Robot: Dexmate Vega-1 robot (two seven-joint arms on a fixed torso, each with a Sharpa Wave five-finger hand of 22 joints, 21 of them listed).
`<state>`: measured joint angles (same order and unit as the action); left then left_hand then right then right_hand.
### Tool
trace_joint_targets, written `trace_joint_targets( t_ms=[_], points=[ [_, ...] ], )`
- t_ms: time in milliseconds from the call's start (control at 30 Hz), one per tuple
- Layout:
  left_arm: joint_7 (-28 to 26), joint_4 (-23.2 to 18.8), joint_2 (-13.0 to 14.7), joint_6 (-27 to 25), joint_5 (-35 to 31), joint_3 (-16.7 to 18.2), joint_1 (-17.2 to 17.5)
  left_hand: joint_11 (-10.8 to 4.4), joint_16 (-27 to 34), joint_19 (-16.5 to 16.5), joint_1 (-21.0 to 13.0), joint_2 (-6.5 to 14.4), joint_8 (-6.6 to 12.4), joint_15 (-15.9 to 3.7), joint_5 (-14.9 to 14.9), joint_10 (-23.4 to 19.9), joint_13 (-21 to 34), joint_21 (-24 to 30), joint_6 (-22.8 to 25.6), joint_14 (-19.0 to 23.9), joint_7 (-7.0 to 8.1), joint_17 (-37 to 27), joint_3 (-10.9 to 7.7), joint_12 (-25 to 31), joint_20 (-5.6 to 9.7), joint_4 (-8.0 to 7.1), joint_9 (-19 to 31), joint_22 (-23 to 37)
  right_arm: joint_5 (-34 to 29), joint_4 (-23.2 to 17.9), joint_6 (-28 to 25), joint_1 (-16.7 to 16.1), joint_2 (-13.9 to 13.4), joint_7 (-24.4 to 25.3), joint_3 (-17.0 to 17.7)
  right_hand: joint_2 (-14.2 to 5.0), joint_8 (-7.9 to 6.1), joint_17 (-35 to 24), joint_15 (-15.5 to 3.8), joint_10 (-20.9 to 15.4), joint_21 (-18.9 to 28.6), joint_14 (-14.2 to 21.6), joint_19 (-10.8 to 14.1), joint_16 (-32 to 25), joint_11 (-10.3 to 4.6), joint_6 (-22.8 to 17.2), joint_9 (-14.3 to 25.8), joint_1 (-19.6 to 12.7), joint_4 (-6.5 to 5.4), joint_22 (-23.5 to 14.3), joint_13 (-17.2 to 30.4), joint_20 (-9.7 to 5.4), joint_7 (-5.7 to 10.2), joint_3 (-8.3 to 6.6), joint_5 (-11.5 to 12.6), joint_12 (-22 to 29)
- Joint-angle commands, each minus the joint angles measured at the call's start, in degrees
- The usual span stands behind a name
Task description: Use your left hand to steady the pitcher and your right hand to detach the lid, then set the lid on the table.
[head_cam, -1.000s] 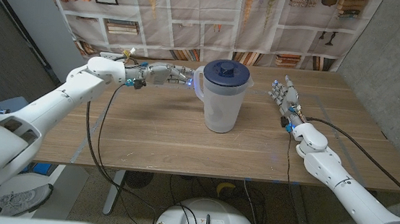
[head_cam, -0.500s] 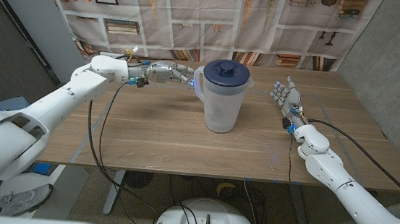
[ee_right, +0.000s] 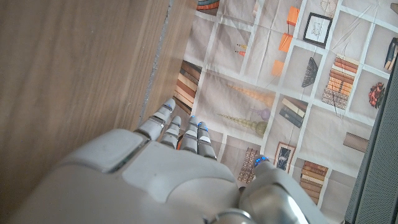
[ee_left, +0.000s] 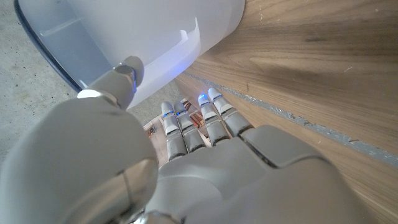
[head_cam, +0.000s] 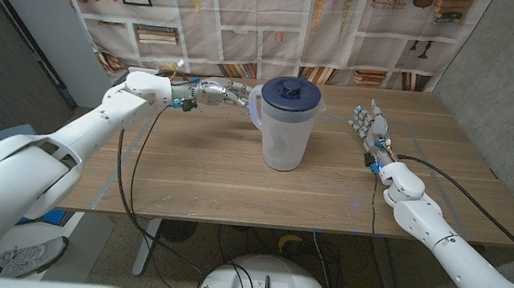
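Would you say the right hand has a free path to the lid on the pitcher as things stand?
Probably yes: the right hand is open beside the pitcher, only bare table lies between them, and the lid is uncovered on top.

Head view: fixed, high, looking down over the wooden table (head_cam: 199, 172) toward a printed bookshelf backdrop (head_cam: 277, 20); both arms enter from the bottom corners; widest of the 3 views.

Left wrist view: set behind the left hand (ee_left: 205, 168), very close, facing along its palm to the pitcher (ee_left: 149, 43) just beyond the fingertips; picture turned, tabletop beside and above.

Right wrist view: behind the right hand (ee_right: 155, 180), close, facing the backdrop past the table edge.

Shared: table in all 3; pitcher in head and left wrist; backdrop in head and right wrist.
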<state>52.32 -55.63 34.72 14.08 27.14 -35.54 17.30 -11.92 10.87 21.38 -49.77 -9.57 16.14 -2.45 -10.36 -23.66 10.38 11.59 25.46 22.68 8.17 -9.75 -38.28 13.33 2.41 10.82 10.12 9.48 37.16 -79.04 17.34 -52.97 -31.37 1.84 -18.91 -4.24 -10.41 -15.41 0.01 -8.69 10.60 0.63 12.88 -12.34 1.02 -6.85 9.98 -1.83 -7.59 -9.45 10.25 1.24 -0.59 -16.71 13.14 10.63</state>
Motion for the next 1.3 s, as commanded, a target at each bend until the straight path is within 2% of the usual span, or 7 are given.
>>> trace_joint_targets(
  t_ms=[33,233,533,767,1033,1133,1300],
  points=[
    [2.50,8.94,-4.76,3.68,-0.51,-1.04,-3.55,-0.03,0.32,1.66,-1.80,0.18,0.53,-10.06,0.04,-2.08,0.06,0.39,2.57,2.25,0.09,-0.13,1.88,0.23,6.86,-0.15,0.13,0.36,0.10,0.40,0.30,-0.13,-0.01,0.32,0.34,-2.15,-0.44,-0.11,-0.05,-0.58,0.32,0.55,0.04,0.06,-0.16,-0.39,0.12,0.17,0.02,-0.32,0.24,0.37,-0.09,-0.46,0.16,0.28],
    [2.00,8.70,-5.01,3.28,-0.56,-1.01,-3.37,0.01,0.61,3.57,-3.91,0.97,0.36,-10.18,-0.08,-6.07,0.05,0.48,6.37,6.27,-0.15,-0.21,5.21,0.20,7.62,-0.52,0.13,0.45,0.19,0.63,0.34,-0.01,-0.02,0.26,0.45,-2.16,-0.41,-0.09,0.00,-0.57,0.34,0.57,0.07,0.05,-0.12,-0.36,0.12,0.19,0.01,-0.32,0.24,0.39,-0.09,-0.49,0.16,0.27],
    [-1.97,3.18,-3.33,0.55,-0.77,-0.53,-1.05,-0.08,1.18,7.45,-6.81,2.73,-0.04,-10.50,-0.07,-13.22,0.03,1.04,13.73,13.90,-0.83,-0.35,10.04,0.09,8.87,-0.90,0.16,0.65,0.42,1.37,0.60,0.18,0.31,0.00,0.45,-2.18,-0.43,-0.08,-0.03,-0.55,0.34,0.55,0.07,0.03,-0.21,-0.43,0.13,0.21,0.00,-0.33,0.24,0.43,-0.08,-0.54,0.14,0.26],
    [-4.83,0.21,-2.66,-0.46,-0.50,0.01,0.67,0.00,1.29,9.11,-8.74,4.15,-0.72,-10.75,-0.07,-17.61,0.00,1.17,17.72,17.97,-1.56,-0.44,12.48,-0.27,9.40,-1.07,0.23,0.84,0.63,1.72,0.68,0.28,0.41,-0.29,0.47,-2.20,-0.42,-0.06,-0.15,-0.52,0.36,0.53,0.09,0.02,-0.24,-0.45,0.13,0.18,0.02,-0.33,0.24,0.42,-0.13,-0.60,0.14,0.25],
    [-7.90,-2.75,-1.79,-1.74,-0.11,0.68,2.48,0.19,1.35,11.46,-10.60,6.87,-1.25,-10.99,-0.01,-22.61,0.12,1.80,22.90,22.23,-2.65,-0.50,14.16,-0.46,9.50,-1.20,0.26,1.12,0.60,1.84,0.85,0.34,0.42,-0.36,0.51,-2.26,-0.42,-0.02,-0.04,-0.55,0.36,0.56,0.10,0.00,-0.28,-0.48,0.13,0.15,0.04,-0.33,0.24,0.44,-0.14,-0.69,0.14,0.26],
    [-7.64,-2.74,-1.78,-1.83,0.16,0.69,2.52,0.14,1.21,11.56,-11.10,7.37,-1.41,-11.07,-0.04,-23.12,0.13,1.81,23.34,22.55,-2.74,-0.44,14.11,-0.51,9.57,-1.11,0.25,1.14,0.61,1.76,0.84,0.24,0.43,-0.13,0.59,-2.25,-0.41,-0.03,-0.14,-0.53,0.38,0.53,0.14,-0.01,-0.26,-0.48,0.13,0.18,0.03,-0.33,0.24,0.49,-0.11,-0.69,0.12,0.25],
    [-7.88,-2.44,-2.01,-1.68,0.41,0.79,2.54,0.21,0.87,12.47,-12.16,9.90,-1.73,-10.98,-0.07,-24.54,0.14,2.11,25.22,23.98,-3.01,-0.29,13.46,-0.74,9.51,-1.32,0.23,1.25,0.59,1.78,0.93,0.16,0.43,0.03,0.67,-2.28,-0.41,-0.01,-0.12,-0.51,0.39,0.53,0.19,-0.03,-0.21,-0.48,0.13,0.17,0.03,-0.33,0.24,0.47,-0.12,-0.75,0.12,0.25]
  ],
)
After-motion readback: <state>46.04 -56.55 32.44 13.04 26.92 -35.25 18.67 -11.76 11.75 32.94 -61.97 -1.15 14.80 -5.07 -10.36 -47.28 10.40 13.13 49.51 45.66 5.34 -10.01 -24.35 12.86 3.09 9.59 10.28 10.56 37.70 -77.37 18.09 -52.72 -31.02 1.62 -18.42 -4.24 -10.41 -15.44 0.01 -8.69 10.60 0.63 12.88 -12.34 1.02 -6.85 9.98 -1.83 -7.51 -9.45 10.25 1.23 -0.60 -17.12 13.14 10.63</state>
